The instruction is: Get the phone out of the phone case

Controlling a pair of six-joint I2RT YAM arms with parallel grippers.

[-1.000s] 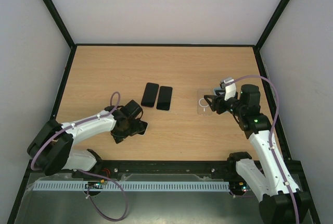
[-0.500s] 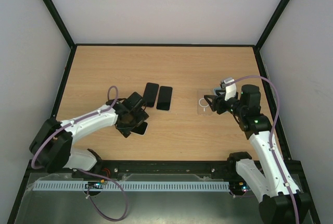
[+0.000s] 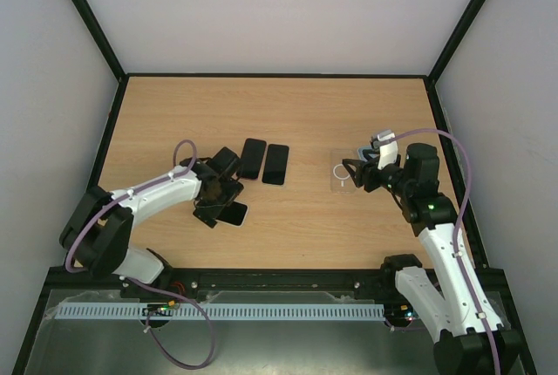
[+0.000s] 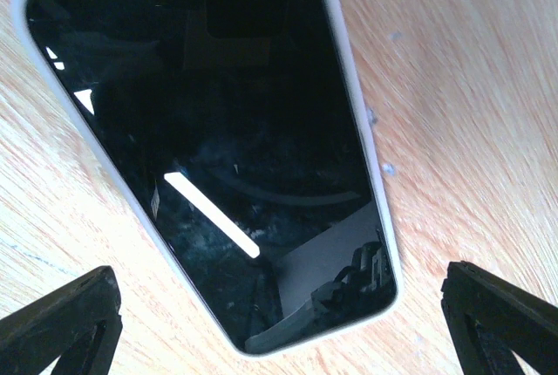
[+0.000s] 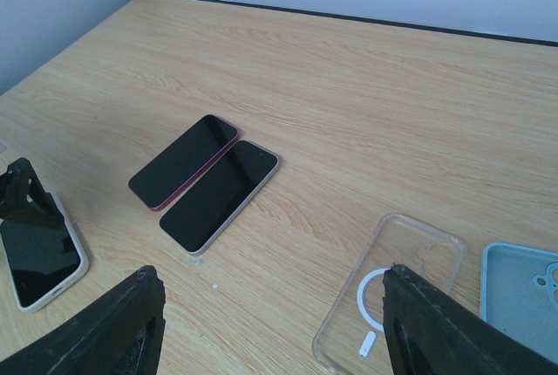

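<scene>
A black phone in a light grey case lies screen up on the wooden table, filling the left wrist view. It also shows in the top view and at the left edge of the right wrist view. My left gripper is open and hovers just above it, with one finger on each side of its lower end. My right gripper is open and empty, held above an empty clear case with a white ring.
Two bare phones lie side by side mid-table, a pink-edged one and a silver-edged one. An empty light blue case lies right of the clear one. Black frame rails edge the table.
My left arm has swung its gripper toward the table's middle and turned it over the cased phone. The right arm has stayed still.
</scene>
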